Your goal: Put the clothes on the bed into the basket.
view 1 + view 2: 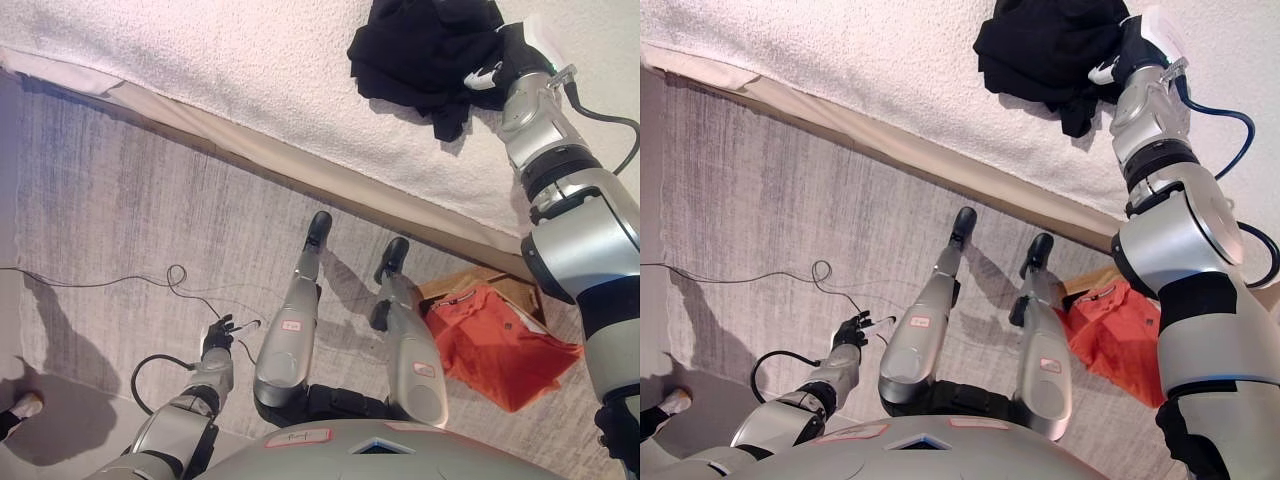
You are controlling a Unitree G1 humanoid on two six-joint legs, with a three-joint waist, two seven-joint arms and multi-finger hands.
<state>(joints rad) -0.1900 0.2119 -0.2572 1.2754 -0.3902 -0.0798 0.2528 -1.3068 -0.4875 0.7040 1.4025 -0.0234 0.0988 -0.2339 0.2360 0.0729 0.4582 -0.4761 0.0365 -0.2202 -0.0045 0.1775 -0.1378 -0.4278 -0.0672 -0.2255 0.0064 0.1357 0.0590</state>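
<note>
A black garment [415,50] lies bunched on the white bed [250,70] at the upper right. My right hand [505,55] reaches over the bed and rests at the garment's right edge, its fingers still mostly spread at the cloth and a white-tipped thumb against it. It also shows in the right eye view [1125,50]. The brown basket [500,283] stands on the floor at the lower right and holds an orange garment [495,345]. My left hand [218,335] hangs low at the left over the floor, fingers relaxed and empty.
The bed's beige edge [300,175] runs diagonally across the view. Grey carpet [120,200] lies between the bed and me. A thin cable [100,282] trails on the floor at the left. A person's shoe [25,405] shows at the lower left edge.
</note>
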